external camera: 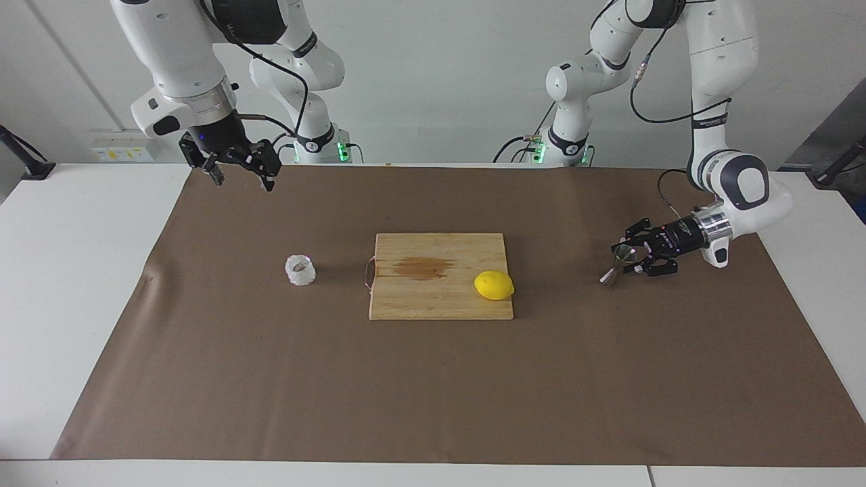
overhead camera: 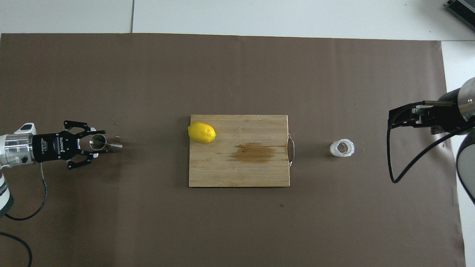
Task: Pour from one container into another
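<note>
White worktop (external camera: 81, 270) nearly covered by brown mat (external camera: 433, 392); wide bare mat on the stretch farthest from the robots and between each object group, so plenty of clearance. Wooden cutting board (external camera: 433, 297) at mat centre, metal handle on the edge toward the right arm's end, dark stain on the half nearer the robots. Lemon (external camera: 494, 285) on the board, at the corner toward the left arm's end, right at the edge. Crinkled whitish cup (external camera: 300, 270) upright on the mat, just off the board's handle edge, toward the right arm's end, clear all round. Steel jigger (external camera: 617, 264) well apart from the board toward the left arm's end, upright, lower cone on the mat. Left gripper (external camera: 632, 257) low, horizontal, fingers around the jigger's upper cone; contact or a firm grip cannot be told. Right gripper (external camera: 238, 170) waiting, raised over the mat toward the right arm's end, jaws wide open, holding nothing.
</note>
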Motion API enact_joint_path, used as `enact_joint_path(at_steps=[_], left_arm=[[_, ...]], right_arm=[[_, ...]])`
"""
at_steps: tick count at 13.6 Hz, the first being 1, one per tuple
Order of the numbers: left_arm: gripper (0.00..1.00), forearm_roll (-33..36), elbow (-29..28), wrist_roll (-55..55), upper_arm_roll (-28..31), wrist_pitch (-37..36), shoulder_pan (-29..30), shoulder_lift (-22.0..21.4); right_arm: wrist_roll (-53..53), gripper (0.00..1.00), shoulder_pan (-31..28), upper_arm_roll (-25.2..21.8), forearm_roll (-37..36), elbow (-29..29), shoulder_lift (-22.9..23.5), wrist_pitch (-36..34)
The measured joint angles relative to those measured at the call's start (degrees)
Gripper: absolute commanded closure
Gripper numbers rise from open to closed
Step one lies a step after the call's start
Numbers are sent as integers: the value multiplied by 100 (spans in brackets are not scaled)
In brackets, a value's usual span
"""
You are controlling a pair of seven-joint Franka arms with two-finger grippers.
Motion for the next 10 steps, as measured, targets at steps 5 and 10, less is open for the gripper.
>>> enact_joint_path(at_steps=[5,10], left_arm=[[58,-1,1,-1,1,8,0,-1],[65,-2,1,-1,1,16,0,-1]], right_arm=[[0,0,0,0,0,0,0,0],[0,0,0,0,0,0,0,0]])
